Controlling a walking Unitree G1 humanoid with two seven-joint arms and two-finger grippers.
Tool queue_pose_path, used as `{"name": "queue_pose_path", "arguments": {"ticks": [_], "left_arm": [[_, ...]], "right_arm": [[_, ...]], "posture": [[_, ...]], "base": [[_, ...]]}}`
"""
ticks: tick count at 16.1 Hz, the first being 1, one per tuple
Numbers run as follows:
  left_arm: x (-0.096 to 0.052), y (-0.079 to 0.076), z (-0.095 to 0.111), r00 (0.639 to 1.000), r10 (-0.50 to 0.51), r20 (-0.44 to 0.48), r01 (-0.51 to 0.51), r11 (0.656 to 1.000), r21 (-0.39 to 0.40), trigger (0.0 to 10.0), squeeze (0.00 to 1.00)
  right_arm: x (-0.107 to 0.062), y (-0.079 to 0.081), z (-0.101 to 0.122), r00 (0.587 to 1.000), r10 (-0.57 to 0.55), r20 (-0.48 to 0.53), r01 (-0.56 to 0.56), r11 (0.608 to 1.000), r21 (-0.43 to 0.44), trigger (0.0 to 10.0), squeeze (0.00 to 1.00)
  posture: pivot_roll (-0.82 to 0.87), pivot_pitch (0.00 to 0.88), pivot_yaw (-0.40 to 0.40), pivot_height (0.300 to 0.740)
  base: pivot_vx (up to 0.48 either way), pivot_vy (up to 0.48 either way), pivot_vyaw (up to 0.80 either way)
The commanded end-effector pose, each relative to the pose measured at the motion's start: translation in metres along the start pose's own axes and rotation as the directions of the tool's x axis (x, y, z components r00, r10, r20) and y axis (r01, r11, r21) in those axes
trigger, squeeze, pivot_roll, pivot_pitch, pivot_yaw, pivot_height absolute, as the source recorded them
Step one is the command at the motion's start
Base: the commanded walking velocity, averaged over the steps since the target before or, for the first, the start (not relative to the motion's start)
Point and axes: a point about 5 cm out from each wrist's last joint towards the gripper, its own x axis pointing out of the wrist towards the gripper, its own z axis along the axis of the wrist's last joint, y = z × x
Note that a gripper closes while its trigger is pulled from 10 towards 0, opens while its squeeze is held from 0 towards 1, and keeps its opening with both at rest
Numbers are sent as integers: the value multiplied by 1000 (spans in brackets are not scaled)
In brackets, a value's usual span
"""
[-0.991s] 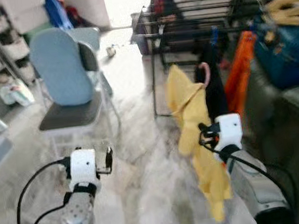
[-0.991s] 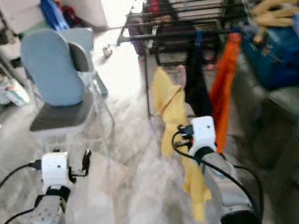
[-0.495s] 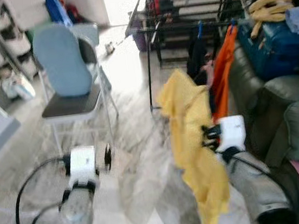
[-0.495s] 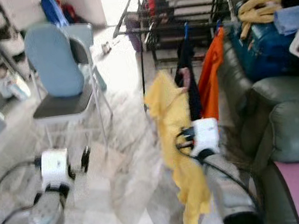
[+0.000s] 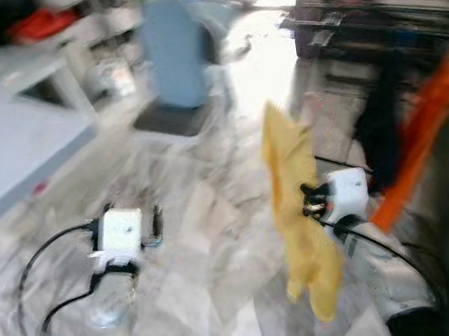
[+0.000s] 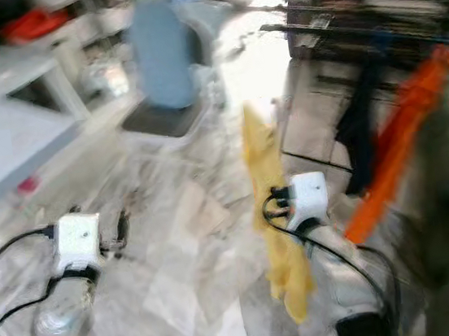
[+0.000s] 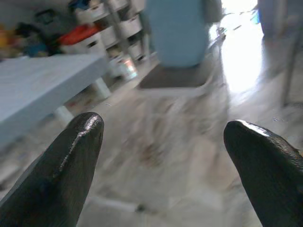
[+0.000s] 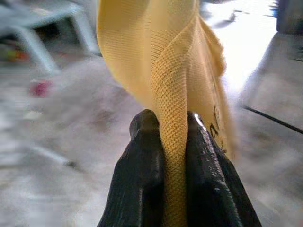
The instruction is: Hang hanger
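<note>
Right gripper (image 8: 165, 142) pinches hanging yellow knit cloth (image 5: 294, 200) | left gripper (image 7: 163, 137) spread wide above marble floor (image 5: 216, 300) | views blurred

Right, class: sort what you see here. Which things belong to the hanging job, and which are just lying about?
Belongs to the job:
- yellow garment, pinched in the right claw
- drying rack
- left claw, open and empty

Just lying about:
- blue chair
- grey table
- orange garment and dark garment, hanging by the rack
</note>
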Motion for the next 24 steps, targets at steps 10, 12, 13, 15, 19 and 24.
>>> {"name": "queue_pose_path", "arguments": {"ticks": [10,12,13,15,19,24], "left_arm": [[7,-20,20,971,-207,120,185,968,171,10000,0],[9,-30,25,947,-288,143,258,945,201,10000,0],[10,-32,26,943,-298,147,262,939,224,10000,0],[14,-38,27,933,-325,155,281,926,250,10000,0],[20,-36,28,937,-305,167,252,927,278,10000,0],[25,-29,24,955,-249,159,194,934,300,10000,0]], "right_arm": [[2,11,28,973,228,45,-228,974,-1,10000,0],[6,17,42,955,289,70,-291,957,13,10000,0],[7,21,45,947,313,74,-315,949,8,10000,0],[5,33,60,910,404,94,-408,913,22,10000,0],[-6,45,77,824,562,72,-563,826,-1,10000,0],[-25,50,84,702,712,-7,-712,701,-33,10000,0]], "posture": [[-56,0,18,740],[-61,0,20,740],[-61,0,20,740],[-68,0,23,740],[-82,0,29,740],[-89,0,33,740]], "base": [[0,0,800],[0,0,800],[0,0,800],[0,0,800],[0,0,800],[0,0,101]]}}
